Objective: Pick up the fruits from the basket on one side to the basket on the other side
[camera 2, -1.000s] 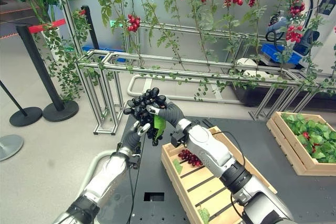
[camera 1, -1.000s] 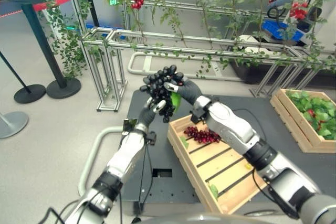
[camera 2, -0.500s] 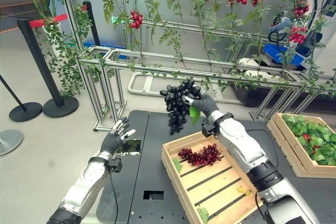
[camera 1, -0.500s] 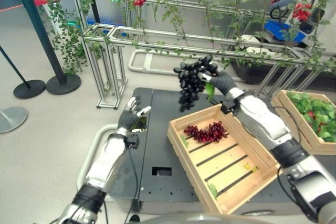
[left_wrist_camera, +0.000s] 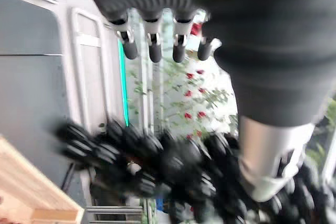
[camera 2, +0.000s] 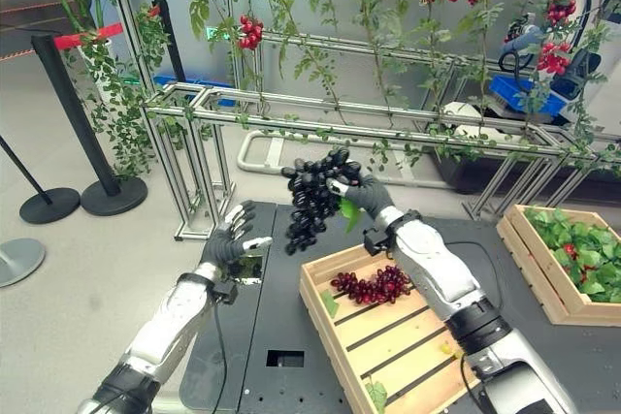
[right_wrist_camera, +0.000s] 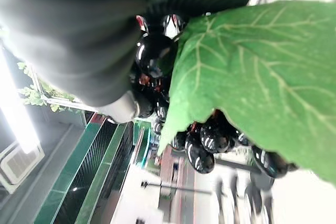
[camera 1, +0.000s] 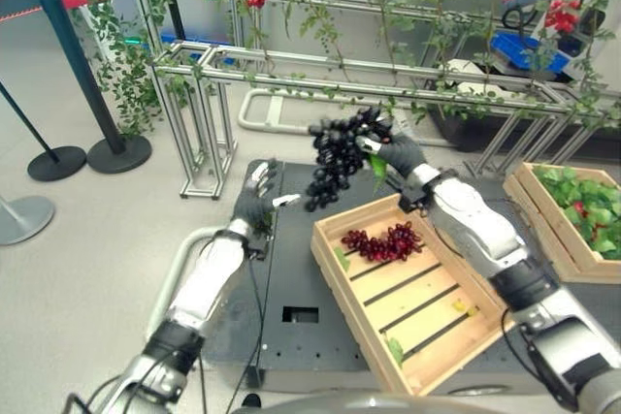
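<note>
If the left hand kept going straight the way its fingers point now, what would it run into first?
Most likely the black grape bunch that the right hand holds up. The left hand is open and its wrist view shows the bunch just past the fingertips, though depth is hard to judge.

Mock greenhouse demo hall: vine-hung aluminium frames (camera 2: pixel 320 118), stanchion barriers (camera 2: pixel 73 123), wooden crates (camera 2: pixel 408 336).
</note>
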You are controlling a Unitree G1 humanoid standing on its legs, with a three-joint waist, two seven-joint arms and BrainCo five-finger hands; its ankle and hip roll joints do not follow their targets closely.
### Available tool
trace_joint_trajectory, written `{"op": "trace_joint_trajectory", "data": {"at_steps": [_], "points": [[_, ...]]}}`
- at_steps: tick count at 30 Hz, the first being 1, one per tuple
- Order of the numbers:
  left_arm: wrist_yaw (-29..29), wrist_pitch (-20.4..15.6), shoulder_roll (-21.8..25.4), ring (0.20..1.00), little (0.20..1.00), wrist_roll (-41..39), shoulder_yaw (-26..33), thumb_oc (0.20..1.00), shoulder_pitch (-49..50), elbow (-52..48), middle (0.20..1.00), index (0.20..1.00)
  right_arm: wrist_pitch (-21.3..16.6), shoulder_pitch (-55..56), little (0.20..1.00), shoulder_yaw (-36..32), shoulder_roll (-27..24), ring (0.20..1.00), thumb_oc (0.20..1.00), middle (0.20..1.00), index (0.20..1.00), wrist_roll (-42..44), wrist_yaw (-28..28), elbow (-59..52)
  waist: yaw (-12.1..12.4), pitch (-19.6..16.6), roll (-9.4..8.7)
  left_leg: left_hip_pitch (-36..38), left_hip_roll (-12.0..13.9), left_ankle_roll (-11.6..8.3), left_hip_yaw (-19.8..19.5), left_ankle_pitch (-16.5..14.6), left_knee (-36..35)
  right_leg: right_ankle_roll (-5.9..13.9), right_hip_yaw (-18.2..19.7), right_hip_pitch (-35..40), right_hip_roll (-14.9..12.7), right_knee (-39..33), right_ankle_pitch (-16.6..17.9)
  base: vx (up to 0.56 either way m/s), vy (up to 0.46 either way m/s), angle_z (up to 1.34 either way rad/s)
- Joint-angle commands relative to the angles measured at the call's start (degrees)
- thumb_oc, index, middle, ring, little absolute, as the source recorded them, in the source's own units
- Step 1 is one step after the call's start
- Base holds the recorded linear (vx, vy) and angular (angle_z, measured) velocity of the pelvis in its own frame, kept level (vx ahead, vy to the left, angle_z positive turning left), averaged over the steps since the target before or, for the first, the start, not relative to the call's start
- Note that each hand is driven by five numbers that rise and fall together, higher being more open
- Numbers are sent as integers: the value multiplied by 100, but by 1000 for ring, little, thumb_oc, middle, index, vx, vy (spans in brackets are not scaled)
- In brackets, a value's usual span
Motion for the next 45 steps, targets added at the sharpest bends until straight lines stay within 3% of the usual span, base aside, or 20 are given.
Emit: {"op": "trace_joint_trajectory", "data": {"at_steps": [1, 13, 23, 27, 34, 39, 45], "points": [[185, -263, -114, 1000, 1000, 232, -165, 1000, -668, 471, 1000, 1000, -394, -872, 200, -28, 254, 200, 200, 200, 200, 208, -34, -60, -97, -375, -80, 235, 7, 155, -102, -1370, 667, 79, -38, -100, -222, 575, -853, 0, 0, 0], [412, -227, -449, 1000, 1000, 248, -633, 1000, -1312, 1068, 1000, 1000, -487, -1038, 200, 628, 1162, 200, 200, 200, 200, 562, -39, -140, -150, -334, -55, 244, 26, 145, -90, -1375, 710, 68, -17, -89, -193, 569, -865, 0, 0, 0], [434, -170, -502, 1000, 1000, 454, -805, 1000, -1364, 1610, 1000, 1000, -520, -1288, 200, 993, 1369, 200, 200, 200, 200, 756, -16, -215, -151, -340, -68, 246, 20, 146, -81, -1389, 747, 74, -6, -62, -201, 574, -867, 0, 0, 0], [757, -272, -647, 1000, 1000, 273, -751, 1000, -1411, 1827, 1000, 1000, -667, -1241, 200, 1106, 1661, 200, 200, 200, 200, 1162, -195, -154, -146, -322, -90, 242, 18, 147, -78, -1388, 755, 71, 4, -74, -200, 582, -858, 0, 0, 0], [1085, -546, -737, 1000, 1000, -118, -463, 1000, -1119, 1066, 1000, 1000, -777, -918, 200, 1065, 1724, 200, 200, 200, 200, 1270, -331, -429, -111, -245, -148, 179, 7, 156, -86, -1390, 790, 77, 21, -141, -208, 612, -852, 0, 0, 0], [920, -692, -884, 1000, 1000, -851, -408, 1000, -1011, 812, 1000, 1000, -812, -776, 200, 1080, 1854, 200, 200, 200, 200, 1521, -328, -368, -86, -260, -167, 171, -9, 169, -84, -1401, 782, 94, 24, -148, -216, 614, -845, 0, 0, 0], [865, -777, -939, 1000, 1000, -1180, -291, 1000, -942, 594, 1000, 1000, -839, -609, 200, 1026, 1920, 200, 200, 200, 200, 1556, -294, -411, -86, -256, -164, 173, -11, 176, -79, -1402, 770, 88, 44, -178, -221, 623, -843, 0, 0, 0]]}}
